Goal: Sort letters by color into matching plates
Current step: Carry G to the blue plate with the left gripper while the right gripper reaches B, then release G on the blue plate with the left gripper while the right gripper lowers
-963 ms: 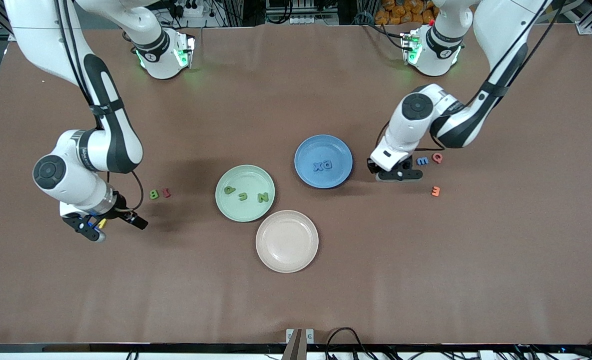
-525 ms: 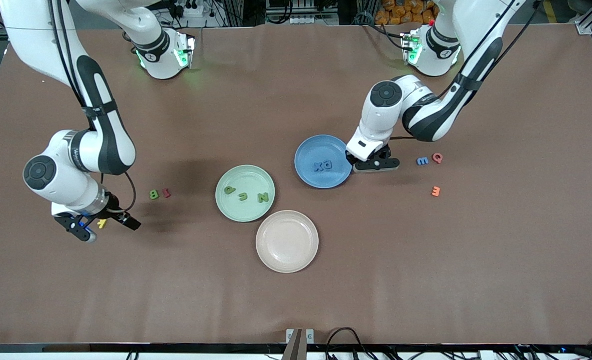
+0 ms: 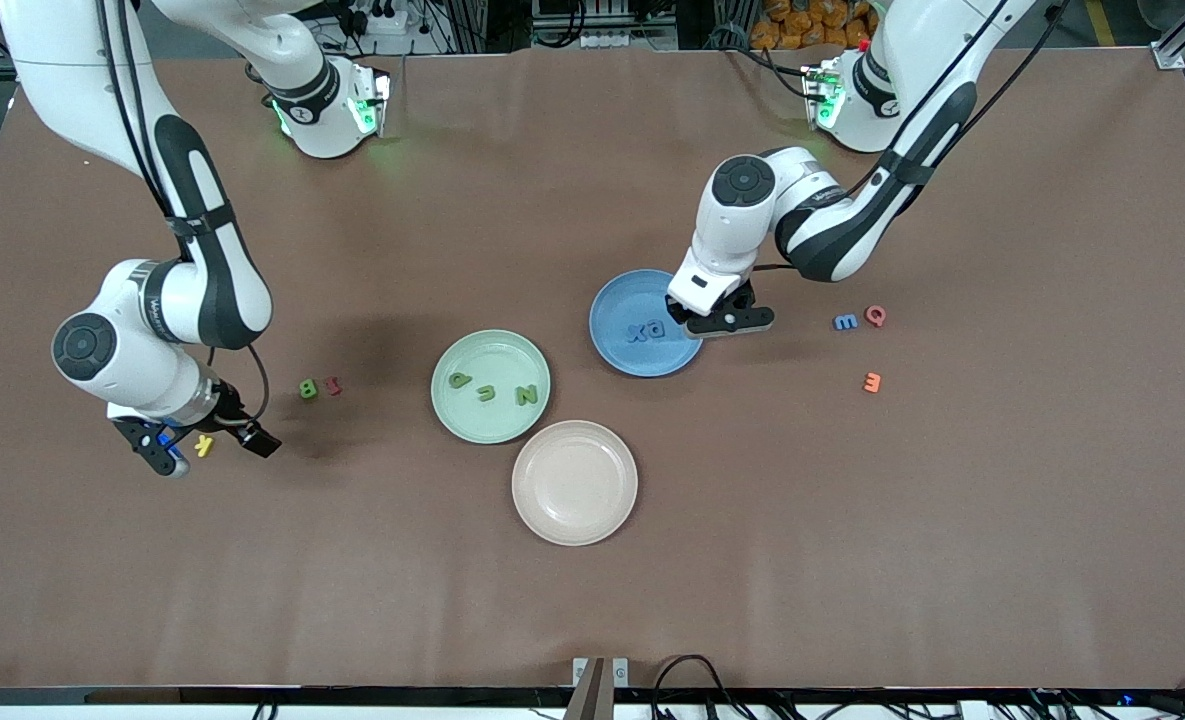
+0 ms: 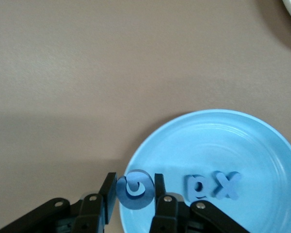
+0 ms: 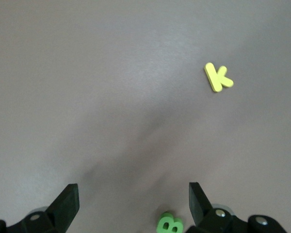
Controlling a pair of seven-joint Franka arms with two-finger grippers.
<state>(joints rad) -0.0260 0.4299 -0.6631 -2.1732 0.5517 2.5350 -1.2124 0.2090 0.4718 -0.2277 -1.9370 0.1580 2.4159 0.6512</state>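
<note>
Left hand: we bring the left hand [image 4: 134, 196], clamped on a round blue letter [image 4: 134, 189], from beside the blue M [image 3: 845, 321] to the rim of the blue plate [image 3: 617, 345] — release looks next.
Right hand: the right hand [image 5: 133, 201] has drifted slightly, spread wide and empty above the table [image 3: 852, 520] — near the yellow K [image 3: 203, 446] and the green B [image 3: 308, 388].
Green plate [image 3: 457, 420]: unchanged, three green letters inside.
</note>
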